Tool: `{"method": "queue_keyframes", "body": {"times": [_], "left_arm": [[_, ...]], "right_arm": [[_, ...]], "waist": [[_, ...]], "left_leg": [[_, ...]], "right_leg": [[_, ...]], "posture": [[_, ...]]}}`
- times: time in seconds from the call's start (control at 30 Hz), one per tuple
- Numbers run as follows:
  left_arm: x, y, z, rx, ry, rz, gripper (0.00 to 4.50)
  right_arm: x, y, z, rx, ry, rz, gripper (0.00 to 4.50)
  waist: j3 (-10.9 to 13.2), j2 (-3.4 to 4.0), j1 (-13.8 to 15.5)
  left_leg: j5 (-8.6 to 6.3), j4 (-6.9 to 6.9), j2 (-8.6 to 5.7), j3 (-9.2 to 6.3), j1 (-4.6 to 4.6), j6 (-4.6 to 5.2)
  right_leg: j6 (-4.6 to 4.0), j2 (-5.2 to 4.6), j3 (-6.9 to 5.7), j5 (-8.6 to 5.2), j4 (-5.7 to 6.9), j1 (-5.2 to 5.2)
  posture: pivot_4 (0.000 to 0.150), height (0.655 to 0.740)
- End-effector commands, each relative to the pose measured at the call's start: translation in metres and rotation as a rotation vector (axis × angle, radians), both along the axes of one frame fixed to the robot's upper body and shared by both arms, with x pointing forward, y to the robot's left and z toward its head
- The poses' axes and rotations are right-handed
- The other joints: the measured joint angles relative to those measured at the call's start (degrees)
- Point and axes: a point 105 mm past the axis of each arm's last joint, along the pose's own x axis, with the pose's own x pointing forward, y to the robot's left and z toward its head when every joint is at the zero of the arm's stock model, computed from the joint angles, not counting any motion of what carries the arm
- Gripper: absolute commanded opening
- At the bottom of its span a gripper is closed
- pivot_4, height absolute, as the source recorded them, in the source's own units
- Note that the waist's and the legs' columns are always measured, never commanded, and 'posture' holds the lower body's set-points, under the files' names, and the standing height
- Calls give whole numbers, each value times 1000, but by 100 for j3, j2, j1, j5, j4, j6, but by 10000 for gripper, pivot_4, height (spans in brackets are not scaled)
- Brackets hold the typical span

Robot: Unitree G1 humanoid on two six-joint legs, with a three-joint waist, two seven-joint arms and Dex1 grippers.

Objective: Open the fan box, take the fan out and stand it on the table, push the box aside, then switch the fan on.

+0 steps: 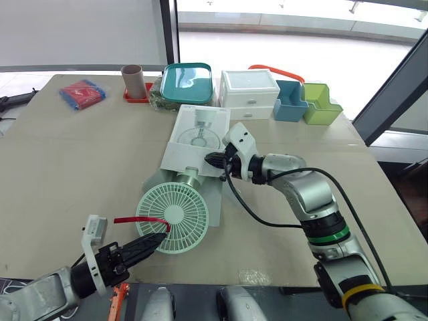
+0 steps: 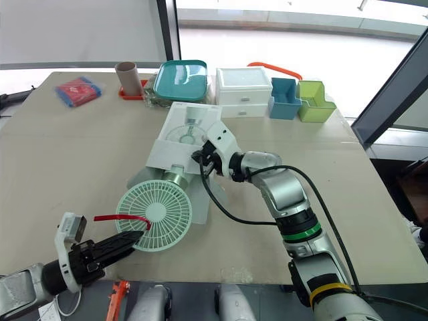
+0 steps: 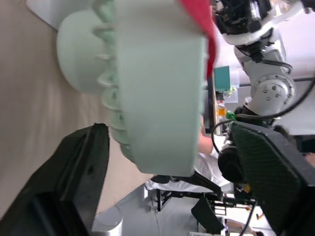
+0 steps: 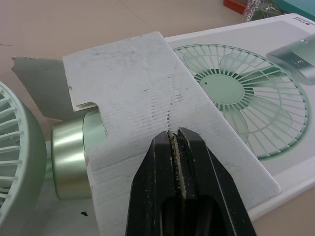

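- Fan (image 1: 172,215): pale green round grille with a red strap (image 1: 137,219), tilted, its base at the box mouth and its rim between the spread fingers of the left gripper (image 1: 159,241).
- Box (image 1: 199,137): white with a printed fan picture, lying flat, its open flap (image 4: 147,88) pinched in the right gripper (image 1: 215,160).

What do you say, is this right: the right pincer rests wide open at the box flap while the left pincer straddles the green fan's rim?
Not wide open: the right wrist view shows the right pincer shut on the box flap. The left pincer does straddle the rim of the green fan.
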Motion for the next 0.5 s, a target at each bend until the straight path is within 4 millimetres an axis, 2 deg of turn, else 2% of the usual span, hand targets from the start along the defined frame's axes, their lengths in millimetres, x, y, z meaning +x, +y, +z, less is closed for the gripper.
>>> {"method": "queue_keyframes", "body": {"times": [0.03,0.17,0.27,0.33,0.4,0.5], "left_arm": [[-2,26,7,77,-80,-20,43744],[-7,41,10,144,-139,-68,43744],[-1,55,22,176,-220,-67,43744],[-3,57,29,218,-283,-110,43744],[-2,63,31,323,-349,-151,43744],[17,78,42,497,-533,-136,43744]], "right_arm": [[2,4,2,-11,-21,9,0],[1,7,1,-8,-20,20,0],[1,8,-1,-12,-19,24,0],[1,9,-1,-12,-17,29,0],[1,10,-1,-10,-17,34,0],[2,12,-1,-13,-20,40,0]], "waist": [[0,1,0],[0,1,-1],[0,0,-2],[0,0,-2],[1,2,-2],[0,0,-7]], "left_leg": [[1,-5,0,0,3,-1],[2,-14,-1,1,7,-4],[3,-22,0,1,7,-5],[3,-25,0,1,7,-5],[6,-40,0,0,9,-11],[7,-45,6,-3,10,-12]], "right_leg": [[-4,0,-1,-2,0,0],[-7,0,-2,-5,0,-2],[-12,-1,-2,-9,0,-5],[-14,-1,-4,-11,0,-5],[-23,-1,-8,-16,0,-11],[-31,1,-16,-22,0,-11]], "posture": [[1500,7400],[1500,7400],[1500,7400],[1500,7400],[1500,7400],[1500,7400]]}}
